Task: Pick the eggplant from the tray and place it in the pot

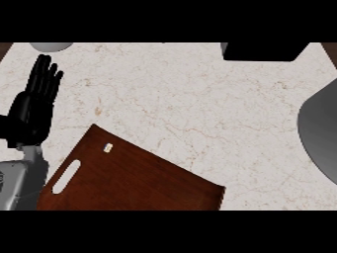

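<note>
Black left hand (34, 106) rests open at the left edge, fingers straight up, holding nothing; the right hand is out of view. One brown wooden tray (142, 183) lies just beside it, nearer, and one grey pot (324, 133) at the right. No eggplant shows on tray or pot, so progress cannot be judged.

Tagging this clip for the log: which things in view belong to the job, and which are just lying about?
Part of the job:
- tray, near edge
- pot, right edge
- left hand, open, resting at the left with its fingers up
No eggplant shows.

Lying about:
- black box, far edge
- grey round thing, far left corner
</note>
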